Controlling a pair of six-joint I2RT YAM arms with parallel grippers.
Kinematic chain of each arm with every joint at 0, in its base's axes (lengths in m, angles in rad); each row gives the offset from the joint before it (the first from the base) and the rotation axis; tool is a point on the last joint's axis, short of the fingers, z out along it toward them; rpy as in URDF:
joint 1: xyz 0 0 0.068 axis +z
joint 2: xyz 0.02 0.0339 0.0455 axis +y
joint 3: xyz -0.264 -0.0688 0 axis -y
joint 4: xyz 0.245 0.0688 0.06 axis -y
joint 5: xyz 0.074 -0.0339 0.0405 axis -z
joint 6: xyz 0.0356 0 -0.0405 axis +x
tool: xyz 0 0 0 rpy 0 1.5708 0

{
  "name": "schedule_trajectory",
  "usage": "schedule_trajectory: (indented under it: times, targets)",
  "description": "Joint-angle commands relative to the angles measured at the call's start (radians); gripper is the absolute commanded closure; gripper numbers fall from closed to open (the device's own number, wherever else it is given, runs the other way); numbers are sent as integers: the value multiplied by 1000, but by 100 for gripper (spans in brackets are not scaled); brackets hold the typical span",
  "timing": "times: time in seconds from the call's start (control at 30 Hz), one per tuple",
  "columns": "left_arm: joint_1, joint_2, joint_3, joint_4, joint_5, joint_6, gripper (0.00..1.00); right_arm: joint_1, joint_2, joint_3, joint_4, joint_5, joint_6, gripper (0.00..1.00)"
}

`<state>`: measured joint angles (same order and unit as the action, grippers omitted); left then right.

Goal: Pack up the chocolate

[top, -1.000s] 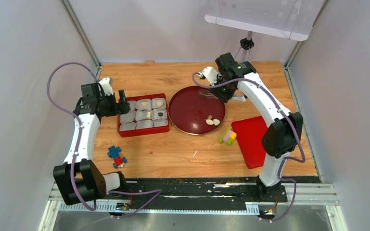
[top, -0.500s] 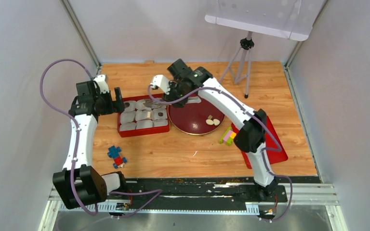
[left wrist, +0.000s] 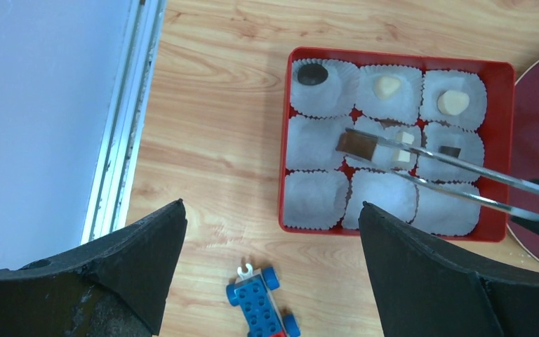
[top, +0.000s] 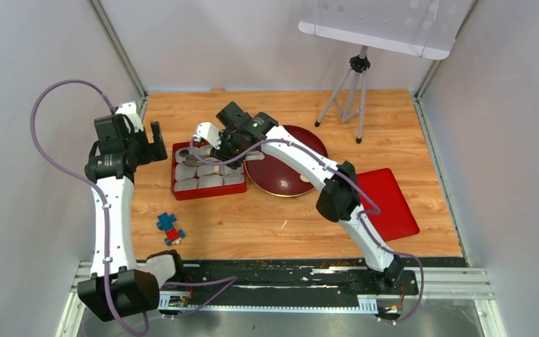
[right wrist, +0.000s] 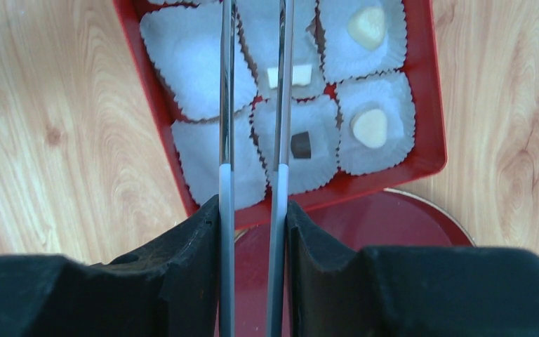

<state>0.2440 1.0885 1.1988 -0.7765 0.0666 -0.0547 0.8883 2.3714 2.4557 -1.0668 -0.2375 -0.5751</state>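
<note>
Tweezers [right wrist: 227, 84]: clamped in right gripper [right wrist: 253, 210], tips over middle row of red tray [left wrist: 504, 105]
Left gripper [left wrist: 270, 208]: jaws wide apart, beside tray
Chocolate [left wrist: 387, 86]: several pieces in paper cups [left wrist: 316, 196]

Wooden table [top: 267, 225]. Red tray [left wrist: 283, 175] left of centre, nine white paper cups [left wrist: 314, 189] inside in three rows. Dark red plate [top: 270, 179] just beside tray's right side. Steel tongs [right wrist: 227, 84] over tray's middle cups. Red lid [top: 393, 203] flat, right of plate. Blue-red toy car [top: 170, 228] near tray's front-left corner. Tripod [top: 347, 95] at back right, white panel [top: 386, 24] above.
</note>
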Motion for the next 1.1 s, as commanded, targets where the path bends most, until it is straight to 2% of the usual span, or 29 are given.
schedule_trajectory:
  times: [0.0, 0.3, 0.4, 0.53, 0.63, 0.8, 1.07]
  targets:
    - [8, -31, 63, -68, -16, 23, 0, 11, 52, 98, 89, -8, 45, 92]
    - [8, -77, 50, -135, -16, 54, 0, 36, 160, 178, 111, 18, 60, 88]
    - [5, -88, 47, -140, -16, 53, 0, 46, 178, 191, 118, 20, 66, 81]
    - [-1, -94, 40, -136, -19, 53, 0, 53, 181, 206, 112, -3, 75, 76]
    - [0, -97, 25, -129, -10, 53, 0, 54, 175, 209, 113, 0, 82, 67]
    - [-1, -94, 11, -116, 9, 45, 0, 52, 164, 207, 109, 8, 81, 62]
    - [0, -86, 23, -109, 7, 50, 0, 47, 143, 218, 89, 6, 82, 64]
